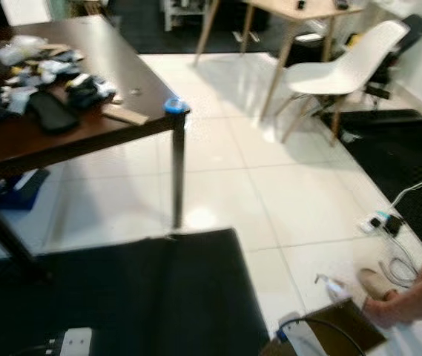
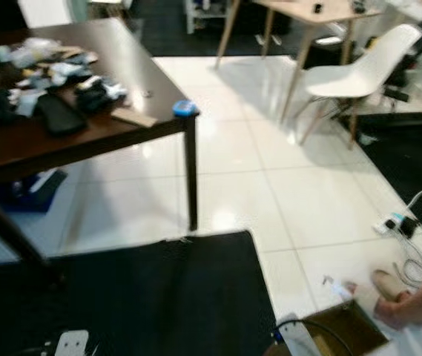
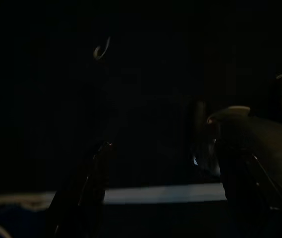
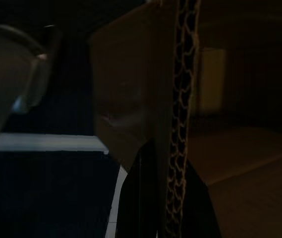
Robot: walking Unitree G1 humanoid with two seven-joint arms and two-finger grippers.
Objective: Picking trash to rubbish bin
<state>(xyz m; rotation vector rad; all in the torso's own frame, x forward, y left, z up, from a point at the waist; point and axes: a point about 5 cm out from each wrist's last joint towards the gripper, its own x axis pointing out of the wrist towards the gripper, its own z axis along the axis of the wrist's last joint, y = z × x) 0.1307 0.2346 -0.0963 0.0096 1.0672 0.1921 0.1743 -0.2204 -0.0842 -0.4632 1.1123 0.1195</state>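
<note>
Cardboard box [image 4: 145, 99] edge betw. right gripper [image 4: 163, 198] fingers, arm low.

Head cams up high looking down, wrist cams low in the dark

Both eye views share the dark bench [image 1: 122, 67], white chair [image 2: 359, 67] and black mat [image 1: 136, 289]; right wrist view sits right against a cardboard box [image 4: 131, 99] wall, left wrist's nearly black.

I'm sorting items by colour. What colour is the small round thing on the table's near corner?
Blue. The round thing shows best in the right eye view, on the dark table.
</note>
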